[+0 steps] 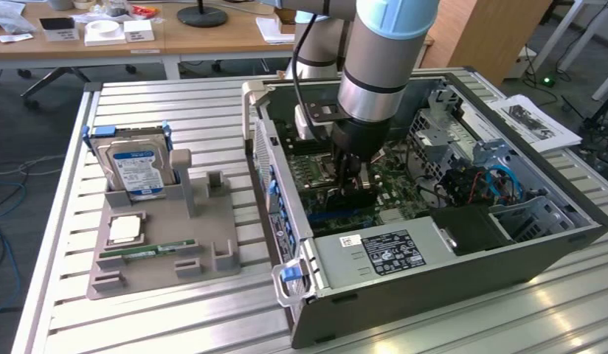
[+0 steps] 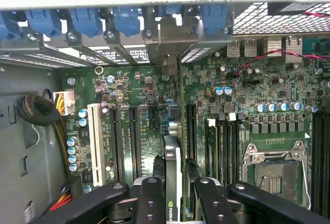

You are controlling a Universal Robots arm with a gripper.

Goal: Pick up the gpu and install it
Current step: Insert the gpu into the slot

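The claw [image 2: 175, 193] is pinching the gpu [image 2: 172, 167], one finger on each face of the card, which stands on edge deep inside the open computer case [image 1: 540, 243], low over the motherboard [image 2: 149, 90]. To my eye this is the installing step, with the pick-up done. I can't tell whether the card's edge has gone into a slot yet. Seating it calls for a straight push with the card kept square to the black expansion slots [image 2: 133, 141]. The white slot [image 2: 94, 141], the blue latches [image 2: 85, 20] and a red-and-black wire [image 2: 258, 61] crowd close by. The CPU socket [image 2: 276, 175] sits to one side. Out on the slatted table [image 1: 166, 103], the grey holder [image 1: 210, 221] keeps the hard drive [image 1: 136, 166] and RAM stick [image 1: 147, 251].
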